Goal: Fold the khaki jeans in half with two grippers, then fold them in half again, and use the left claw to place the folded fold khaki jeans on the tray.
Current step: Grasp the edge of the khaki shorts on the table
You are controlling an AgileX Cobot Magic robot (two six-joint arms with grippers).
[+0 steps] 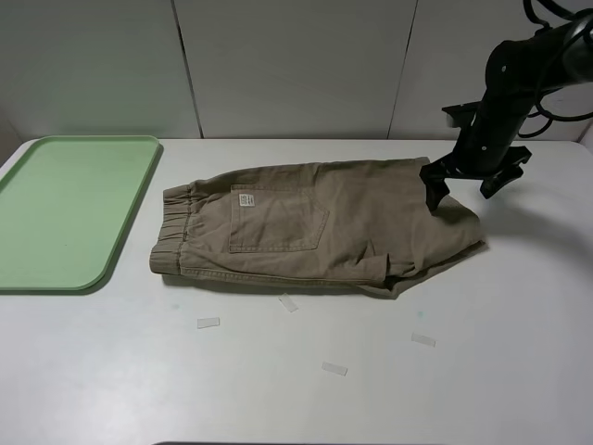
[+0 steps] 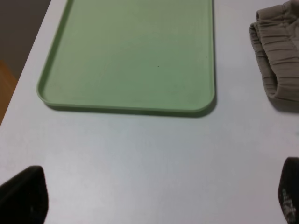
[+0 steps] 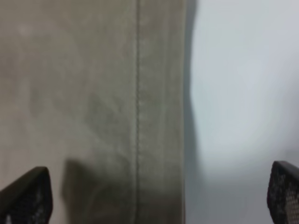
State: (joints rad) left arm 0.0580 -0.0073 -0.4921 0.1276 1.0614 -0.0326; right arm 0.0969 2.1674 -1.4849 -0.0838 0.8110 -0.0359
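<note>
Jeans (image 1: 315, 227) on table (image 1: 278, 399), leg-hem end directly under wide-spread right claw (image 1: 461, 190).

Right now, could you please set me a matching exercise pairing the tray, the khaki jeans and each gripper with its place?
Things:
1 tray
2 khaki jeans
3 left gripper
4 right gripper

Places:
A over the jeans' leg end
B middle of the table
C over bare table beside the tray
D left side of the table

Pairs: 1-D; 2-B; 3-C; 4-A
</note>
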